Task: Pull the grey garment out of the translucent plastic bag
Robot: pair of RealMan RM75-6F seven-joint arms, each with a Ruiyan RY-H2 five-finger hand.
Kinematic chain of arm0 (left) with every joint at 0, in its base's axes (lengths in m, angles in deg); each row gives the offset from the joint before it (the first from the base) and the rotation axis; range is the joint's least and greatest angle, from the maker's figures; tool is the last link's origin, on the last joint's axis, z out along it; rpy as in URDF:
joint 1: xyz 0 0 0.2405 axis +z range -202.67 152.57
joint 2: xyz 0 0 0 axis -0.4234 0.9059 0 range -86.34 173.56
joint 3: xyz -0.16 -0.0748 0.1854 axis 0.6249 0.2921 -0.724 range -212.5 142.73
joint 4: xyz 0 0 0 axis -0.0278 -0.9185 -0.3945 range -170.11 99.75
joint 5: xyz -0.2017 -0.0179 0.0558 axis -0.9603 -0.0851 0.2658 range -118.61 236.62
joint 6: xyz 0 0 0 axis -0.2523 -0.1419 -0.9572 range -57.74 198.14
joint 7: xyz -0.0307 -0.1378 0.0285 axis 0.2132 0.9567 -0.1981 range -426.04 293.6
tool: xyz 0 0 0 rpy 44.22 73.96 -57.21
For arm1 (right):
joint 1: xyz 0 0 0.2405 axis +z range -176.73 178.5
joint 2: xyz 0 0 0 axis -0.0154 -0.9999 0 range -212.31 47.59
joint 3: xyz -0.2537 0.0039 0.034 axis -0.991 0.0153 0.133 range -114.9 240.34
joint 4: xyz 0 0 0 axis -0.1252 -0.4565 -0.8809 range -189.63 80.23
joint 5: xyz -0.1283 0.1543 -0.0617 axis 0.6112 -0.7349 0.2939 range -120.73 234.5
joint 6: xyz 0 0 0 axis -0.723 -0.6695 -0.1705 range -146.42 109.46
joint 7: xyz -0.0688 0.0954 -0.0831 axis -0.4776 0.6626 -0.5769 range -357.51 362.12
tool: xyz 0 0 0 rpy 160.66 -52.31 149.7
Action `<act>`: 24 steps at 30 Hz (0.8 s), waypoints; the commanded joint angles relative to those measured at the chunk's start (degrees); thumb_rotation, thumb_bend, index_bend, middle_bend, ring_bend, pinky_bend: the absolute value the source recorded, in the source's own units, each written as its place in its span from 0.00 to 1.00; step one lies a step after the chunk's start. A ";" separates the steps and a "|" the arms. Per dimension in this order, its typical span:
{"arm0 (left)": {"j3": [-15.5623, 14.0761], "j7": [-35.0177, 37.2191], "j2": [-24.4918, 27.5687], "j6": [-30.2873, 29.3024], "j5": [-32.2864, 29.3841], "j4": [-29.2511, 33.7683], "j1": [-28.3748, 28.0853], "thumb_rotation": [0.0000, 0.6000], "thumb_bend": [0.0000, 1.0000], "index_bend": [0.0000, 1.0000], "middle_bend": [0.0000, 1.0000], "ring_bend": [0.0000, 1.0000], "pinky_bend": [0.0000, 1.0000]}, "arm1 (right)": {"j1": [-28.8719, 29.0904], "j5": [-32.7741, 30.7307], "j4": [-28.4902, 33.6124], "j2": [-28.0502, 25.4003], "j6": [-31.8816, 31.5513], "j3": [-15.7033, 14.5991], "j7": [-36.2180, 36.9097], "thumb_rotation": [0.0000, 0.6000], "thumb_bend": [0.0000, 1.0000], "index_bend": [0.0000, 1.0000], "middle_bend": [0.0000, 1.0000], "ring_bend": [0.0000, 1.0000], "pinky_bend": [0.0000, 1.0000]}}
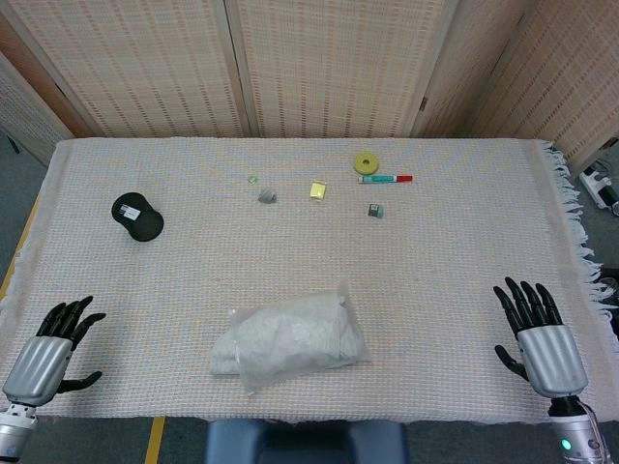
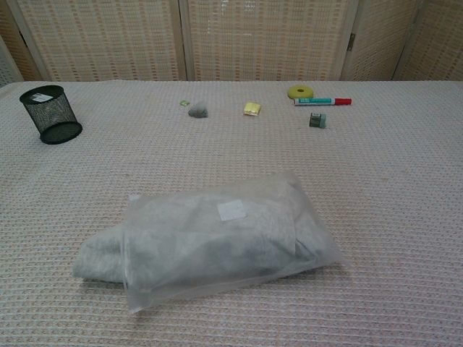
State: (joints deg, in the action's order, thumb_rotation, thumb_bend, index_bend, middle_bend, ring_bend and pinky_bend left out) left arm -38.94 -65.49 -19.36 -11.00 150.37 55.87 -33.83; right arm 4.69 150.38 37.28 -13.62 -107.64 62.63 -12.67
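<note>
Your left hand (image 1: 44, 353) is parked at the near left edge of the bench (image 1: 464, 261), which has a pale woven cloth over it; the fingers (image 1: 73, 314) are spread and holding nothing. Further back on that side there's a black wire-mesh pen cup (image 2: 49, 113) standing upright with a white slip inside. Front and centre sits the translucent plastic bag (image 2: 224, 238), lying flat with a small white label on top, and the grey garment (image 2: 98, 256) is mostly inside it, with one rolled end poking out of the bag's left side onto the cloth. At the back you've got a row of small stuff: a tiny green bit (image 1: 252, 178), a crumpled grey lump (image 1: 268, 196), a small yellow block (image 1: 317, 190), a yellow ring-shaped tape roll (image 1: 366, 162), a teal marker with a red cap (image 1: 385, 179) just beside the roll, and a small dark green cube (image 1: 375, 210). Your right hand (image 1: 542, 338) hovers at the near right edge, fingers (image 1: 527, 300) fanned apart and empty, well apart from the bag.
</note>
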 commanded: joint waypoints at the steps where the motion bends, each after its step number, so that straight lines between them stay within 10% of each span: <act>1: -0.59 1.20 0.10 1.01 0.33 0.40 -0.14 1.00 0.14 0.24 0.05 0.00 0.00 | 0.09 -0.22 0.00 0.06 0.36 0.15 -0.26 1.00 0.16 0.00 0.00 0.00 0.00; 13: -1.39 13.95 -18.56 -6.24 7.55 -15.40 2.20 1.00 0.19 0.54 0.08 0.00 0.00 | 0.19 -0.41 -0.22 1.27 1.31 0.40 -2.53 1.00 0.16 0.00 0.00 0.00 0.00; 24: -2.34 17.15 -37.31 -10.37 12.21 -33.23 2.05 1.00 0.23 0.57 0.10 0.00 0.00 | 0.46 -0.36 -0.11 1.20 2.45 0.22 -2.86 1.00 0.16 0.00 0.00 0.00 0.00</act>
State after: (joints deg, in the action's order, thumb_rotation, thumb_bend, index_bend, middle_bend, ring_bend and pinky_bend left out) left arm -40.87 -48.96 -53.81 -20.30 161.46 25.24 -31.88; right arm 5.16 150.00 37.17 -12.41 -105.21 62.88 -15.51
